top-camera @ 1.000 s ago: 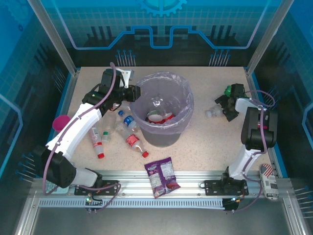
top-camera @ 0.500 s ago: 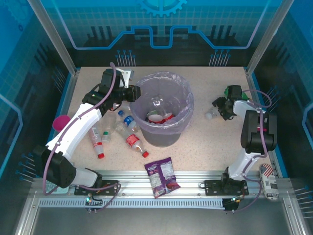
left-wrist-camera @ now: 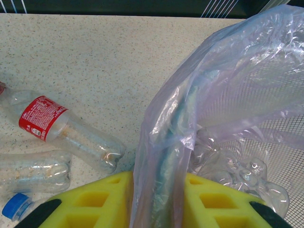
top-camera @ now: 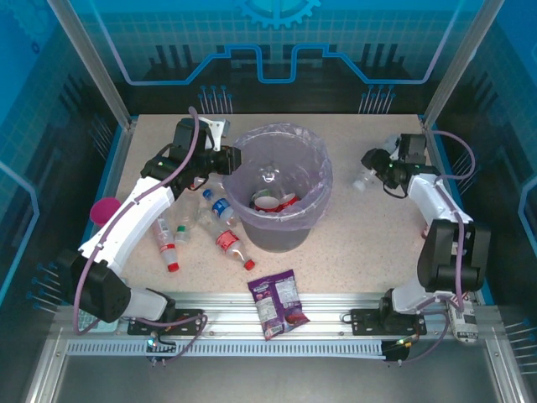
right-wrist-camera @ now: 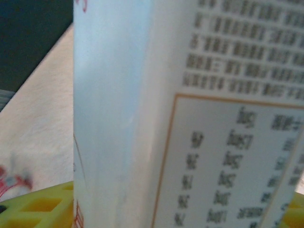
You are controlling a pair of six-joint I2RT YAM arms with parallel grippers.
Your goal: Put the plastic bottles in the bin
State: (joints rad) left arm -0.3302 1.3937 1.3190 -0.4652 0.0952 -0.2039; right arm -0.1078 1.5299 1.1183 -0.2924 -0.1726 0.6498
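Now the rim of the bin [top-camera: 281, 237] is pinched by the left gripper [top-camera: 231, 159], and a bottle [top-camera: 362, 180] is clasped by the right gripper [top-camera: 376, 172]. If the bottle is let go early, the bin could be missed.

Overhead camera looks down; close left wrist camera shares the bin [top-camera: 281, 237].

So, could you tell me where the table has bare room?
The widest bare table lies between the bin, the right arm and the front rail. The strip behind the bin is free too. Left of the bin, bottles and the left arm crowd it.
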